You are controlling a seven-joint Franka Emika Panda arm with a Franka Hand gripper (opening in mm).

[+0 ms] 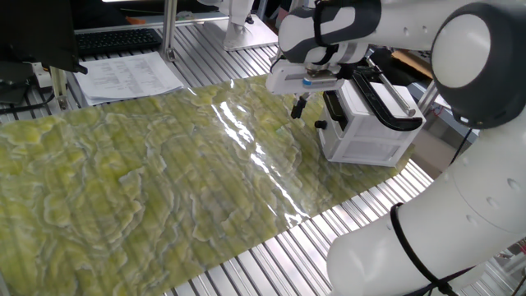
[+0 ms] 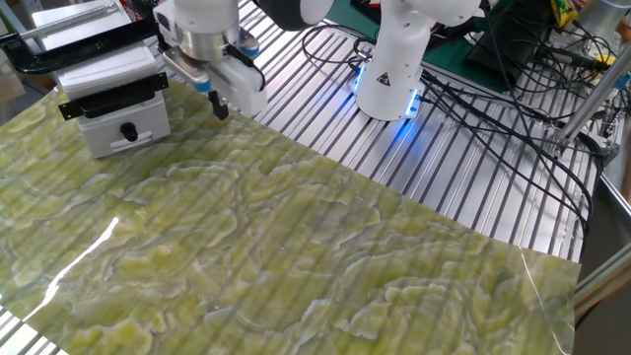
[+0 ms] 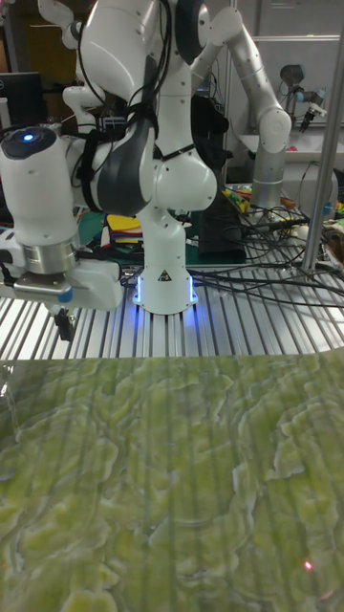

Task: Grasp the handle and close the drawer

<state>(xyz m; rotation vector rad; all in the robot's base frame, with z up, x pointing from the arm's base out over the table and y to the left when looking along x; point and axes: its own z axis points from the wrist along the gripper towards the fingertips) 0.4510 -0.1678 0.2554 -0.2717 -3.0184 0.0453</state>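
Observation:
The white drawer (image 2: 122, 134) sits in a small white cabinet (image 1: 368, 131) at the mat's far edge, its front looking flush with the body. Its handle (image 2: 128, 131) shows as a small black pull on the white front, also visible as the handle (image 1: 320, 125) from the other side. A large black clamp (image 2: 108, 99) lies across the cabinet top. My gripper (image 1: 297, 106) hangs well above the mat, off to the side of the cabinet and apart from it, gripper (image 2: 218, 106) fingers close together with nothing between them. In the tall view the gripper (image 3: 65, 327) shows but not the cabinet.
A green-yellow patterned mat (image 1: 148, 181) covers the slatted aluminium table (image 2: 325, 128). Papers (image 1: 130, 76) and a keyboard (image 1: 119, 39) lie at the back. The arm's base (image 2: 389, 79) with blue light and loose cables (image 2: 493, 89) stand beside the mat.

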